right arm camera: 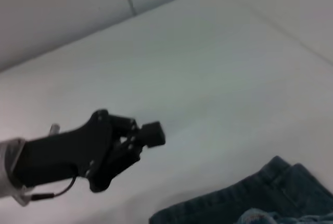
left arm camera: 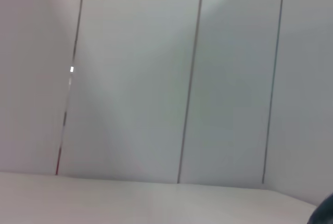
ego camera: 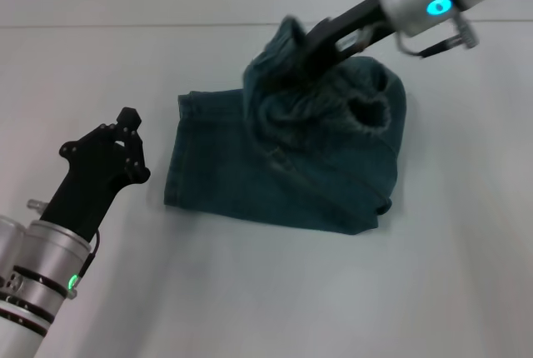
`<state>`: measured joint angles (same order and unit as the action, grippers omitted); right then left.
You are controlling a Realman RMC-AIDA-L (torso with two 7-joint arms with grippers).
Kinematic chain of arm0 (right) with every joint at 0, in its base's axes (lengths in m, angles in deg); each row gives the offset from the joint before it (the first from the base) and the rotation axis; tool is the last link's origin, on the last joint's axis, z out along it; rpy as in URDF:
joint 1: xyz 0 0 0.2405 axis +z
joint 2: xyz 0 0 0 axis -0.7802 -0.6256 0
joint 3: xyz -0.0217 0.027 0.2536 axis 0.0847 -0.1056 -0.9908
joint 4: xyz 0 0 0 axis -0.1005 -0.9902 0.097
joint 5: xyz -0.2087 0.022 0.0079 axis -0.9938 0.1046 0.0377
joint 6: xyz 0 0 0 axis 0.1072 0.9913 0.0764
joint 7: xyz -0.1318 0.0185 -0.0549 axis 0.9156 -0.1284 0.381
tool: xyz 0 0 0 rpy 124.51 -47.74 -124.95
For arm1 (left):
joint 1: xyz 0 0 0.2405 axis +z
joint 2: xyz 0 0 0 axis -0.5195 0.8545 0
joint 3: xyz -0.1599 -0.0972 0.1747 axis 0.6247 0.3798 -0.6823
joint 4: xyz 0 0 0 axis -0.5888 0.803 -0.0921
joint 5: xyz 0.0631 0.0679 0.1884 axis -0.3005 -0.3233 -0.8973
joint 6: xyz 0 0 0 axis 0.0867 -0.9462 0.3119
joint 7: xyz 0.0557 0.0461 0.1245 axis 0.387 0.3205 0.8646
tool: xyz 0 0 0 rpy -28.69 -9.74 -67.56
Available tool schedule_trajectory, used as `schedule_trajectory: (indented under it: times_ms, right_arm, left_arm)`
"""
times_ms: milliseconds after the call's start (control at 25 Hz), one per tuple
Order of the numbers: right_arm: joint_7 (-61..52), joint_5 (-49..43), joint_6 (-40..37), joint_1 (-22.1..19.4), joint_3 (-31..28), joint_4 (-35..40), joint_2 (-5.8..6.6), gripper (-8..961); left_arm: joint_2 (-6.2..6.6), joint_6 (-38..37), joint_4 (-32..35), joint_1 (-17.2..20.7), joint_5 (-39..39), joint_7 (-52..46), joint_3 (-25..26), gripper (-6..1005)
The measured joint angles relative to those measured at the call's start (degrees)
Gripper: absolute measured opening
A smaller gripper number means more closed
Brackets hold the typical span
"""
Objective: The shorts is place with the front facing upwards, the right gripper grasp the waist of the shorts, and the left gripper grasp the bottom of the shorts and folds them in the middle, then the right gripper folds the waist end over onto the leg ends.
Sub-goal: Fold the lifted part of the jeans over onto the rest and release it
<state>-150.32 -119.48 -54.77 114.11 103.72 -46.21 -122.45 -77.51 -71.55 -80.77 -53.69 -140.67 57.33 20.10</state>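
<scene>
Right hand (ego camera: 321, 46) pinches the waist end (ego camera: 287, 67), lifted above the shorts (ego camera: 283, 166). Left hand (ego camera: 127, 129) hovers beside leg ends (ego camera: 179, 150), fingers pressed together, above the worktop (ego camera: 250, 291).

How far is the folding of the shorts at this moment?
The first fold looks done: the blue-green denim shorts lie doubled on the white table. In hand is the second fold: the black right gripper grips the ruffled elastic waist end and holds it lifted above the cloth. Left to do: lay this end over the leg ends and release. The black left gripper is apart from the shorts, holding nothing.
</scene>
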Motion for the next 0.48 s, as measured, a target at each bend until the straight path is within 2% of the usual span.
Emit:
schedule_trajectory:
  times_ms: [320, 480]
  right_arm:
    - [-0.2, -5.9, 3.0, 5.2, 3.9, -4.3, -4.24, 131]
    - [-0.4, -6.5, 4.4, 5.7, 5.5, -5.6, -5.01, 208]
  left_arm:
    - [-0.07, 0.2, 0.4, 0.5, 0.0, 0.0, 0.3, 0]
    - [-0.06, 0.2, 0.5, 0.6, 0.0, 0.0, 0.3, 0]
